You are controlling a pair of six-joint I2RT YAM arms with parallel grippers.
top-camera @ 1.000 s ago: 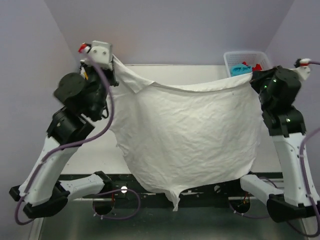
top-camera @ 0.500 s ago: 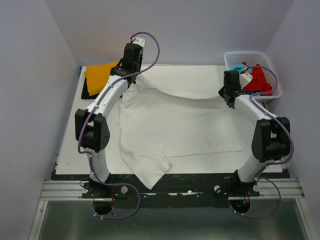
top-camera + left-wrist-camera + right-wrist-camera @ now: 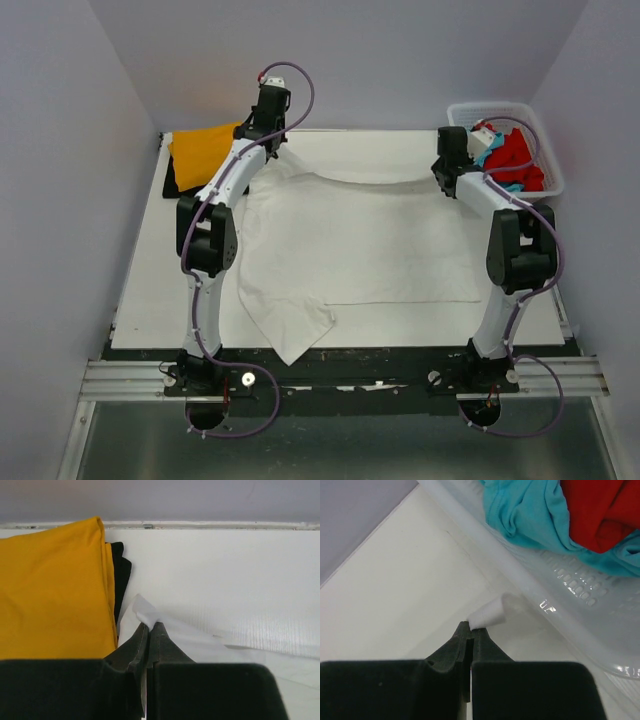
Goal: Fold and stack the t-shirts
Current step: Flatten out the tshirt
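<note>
Basket: we see a white lattice basket (image 3: 549, 180) at the far right corner of the surface (image 3: 150, 290).
Basket contents: a red t-shirt (image 3: 516, 160) and a turquoise t-shirt (image 3: 530, 510), both crumpled. The right wrist view shows the turquoise one lying along the basket's near wall with the red one behind it.
Stack: an orange t-shirt (image 3: 200, 150) lies folded on a black t-shirt (image 3: 121, 575) at the far left corner. The black one shows only as an edge beside and under the orange.
White t-shirt: the white t-shirt (image 3: 360, 250) is spread flat across the middle of the surface. One sleeve reaches over the near edge at the left.
Left tool: the left tool (image 3: 150, 626) is clamped on a far corner of the white t-shirt, just beside the orange and black pile.
Right tool: the right tool (image 3: 471, 626) is pinched shut on the other far corner, close against the basket wall.
Change: a second ago we saw both arms holding the white t-shirt up in the air as a hanging sheet. Now the arms are stretched out toward the far side and the cloth lies on the surface. Since half a second ago the right tool has gone slightly farther out.
</note>
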